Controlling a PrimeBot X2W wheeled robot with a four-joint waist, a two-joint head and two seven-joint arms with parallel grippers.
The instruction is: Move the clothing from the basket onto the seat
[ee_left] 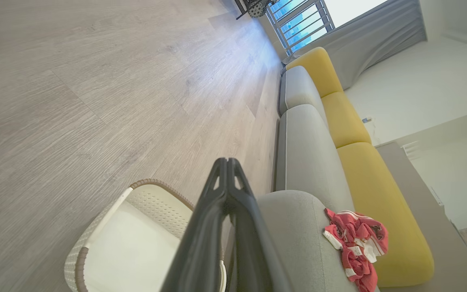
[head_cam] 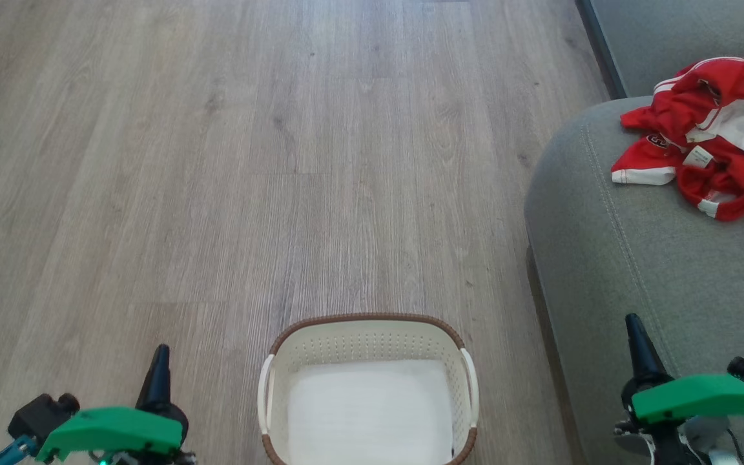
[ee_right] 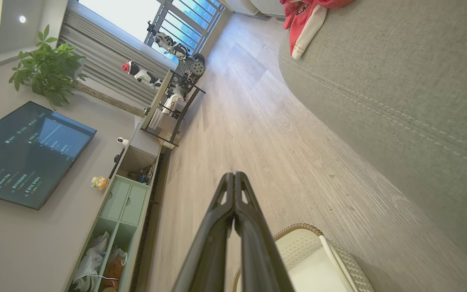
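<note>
We looked down on the pale wood-grain floor (head_cam: 217,161), which spread out ahead of both pairs of fingers and filled the stretch between them. The seat (head_cam: 637,245), a grey-green cushion with a rounded edge and a stitched seam, lay beneath and to the right of the right fingers (ee_right: 234,175) and ran on well past their tips. The basket (head_cam: 365,318) stood on the floor between the two pairs of fingers, its far edge about level with their tips, with its brown rim towards us and its white bottom showing. The clothing (head_cam: 721,139), red with white stripes and trim, lay crumpled on the seat, well ahead of the right fingertips and off to their right, well apart from the basket. The left fingers (ee_left: 227,162) were pressed together tip to tip with nothing gripped, above the floor just left of the basket. The right fingers were likewise closed flat against each other and gripped nothing.
</note>
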